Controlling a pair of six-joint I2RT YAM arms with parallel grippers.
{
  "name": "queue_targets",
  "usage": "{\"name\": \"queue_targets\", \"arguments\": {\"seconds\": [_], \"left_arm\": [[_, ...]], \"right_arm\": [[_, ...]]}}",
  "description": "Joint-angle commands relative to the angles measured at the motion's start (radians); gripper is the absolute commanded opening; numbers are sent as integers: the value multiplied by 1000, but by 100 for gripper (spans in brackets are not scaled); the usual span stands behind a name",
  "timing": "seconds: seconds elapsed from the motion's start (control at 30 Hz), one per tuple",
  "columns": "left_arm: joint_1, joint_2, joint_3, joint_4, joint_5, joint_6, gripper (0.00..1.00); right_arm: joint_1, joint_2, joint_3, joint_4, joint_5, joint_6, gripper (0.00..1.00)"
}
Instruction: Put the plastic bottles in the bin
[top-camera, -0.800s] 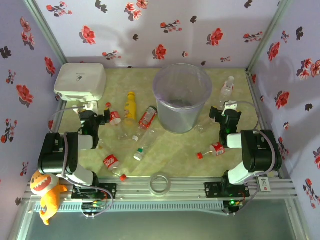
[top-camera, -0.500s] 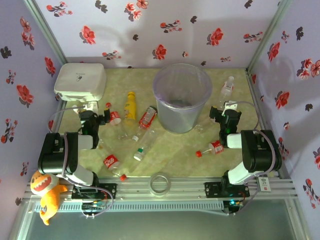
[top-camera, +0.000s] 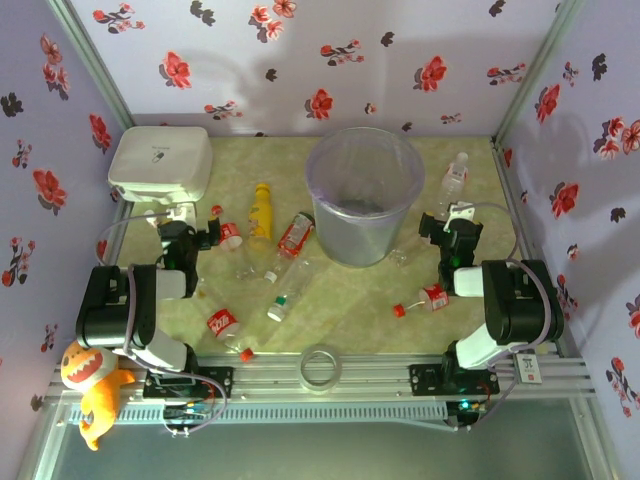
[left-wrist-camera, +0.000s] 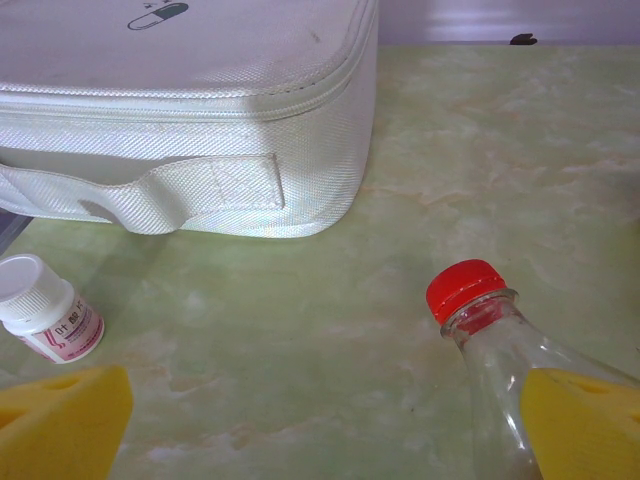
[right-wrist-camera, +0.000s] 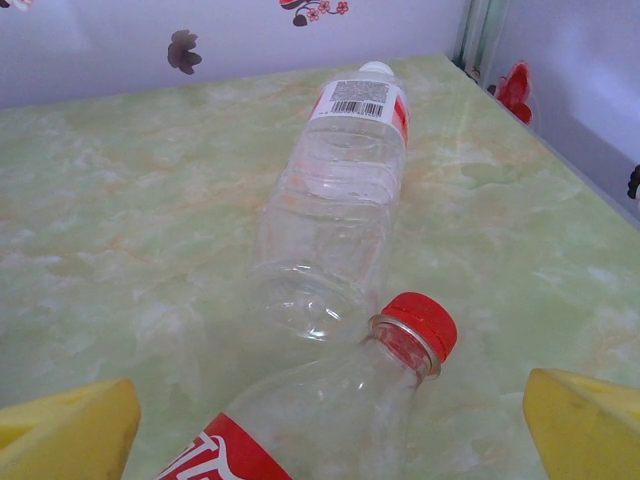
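Note:
The bin (top-camera: 365, 195) stands upright at the back middle of the table. Plastic bottles lie around it: a yellow one (top-camera: 262, 210), a red-labelled one (top-camera: 296, 233), clear ones (top-camera: 285, 292) in the middle, one (top-camera: 222, 322) at the near left, one (top-camera: 430, 297) at the near right. My left gripper (top-camera: 210, 236) (left-wrist-camera: 320, 440) is open, with a red-capped bottle (left-wrist-camera: 490, 340) against its right finger (left-wrist-camera: 585, 425). My right gripper (top-camera: 447, 222) (right-wrist-camera: 325, 430) is open over a red-capped, red-labelled bottle (right-wrist-camera: 340, 400). A white-capped bottle (right-wrist-camera: 340, 200) (top-camera: 455, 178) lies beyond that.
A white zipped box (top-camera: 160, 160) (left-wrist-camera: 180, 110) sits at the back left, close ahead of the left gripper. A small white-capped pill bottle (left-wrist-camera: 40, 320) stands beside it. A clear tape ring (top-camera: 322, 366) lies at the front edge. Flowered walls close three sides.
The red-labelled bottle at the near right rocked slightly and settled back. Neither arm has moved.

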Motion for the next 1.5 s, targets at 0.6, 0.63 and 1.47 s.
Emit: {"name": "queue_targets", "arguments": {"seconds": [0.6, 0.63, 1.47], "left_arm": [[14, -465, 426, -1099, -106, -291, 100], [8, -486, 449, -1166, -81, -308, 99], [-296, -563, 472, -1261, 261, -640, 94]], "right_arm": [[-43, -335, 526, -1224, 54, 223, 99], [-46, -327, 579, -1316, 50, 248, 99], [-105, 467, 1219, -1489, -146, 409, 89]]}}
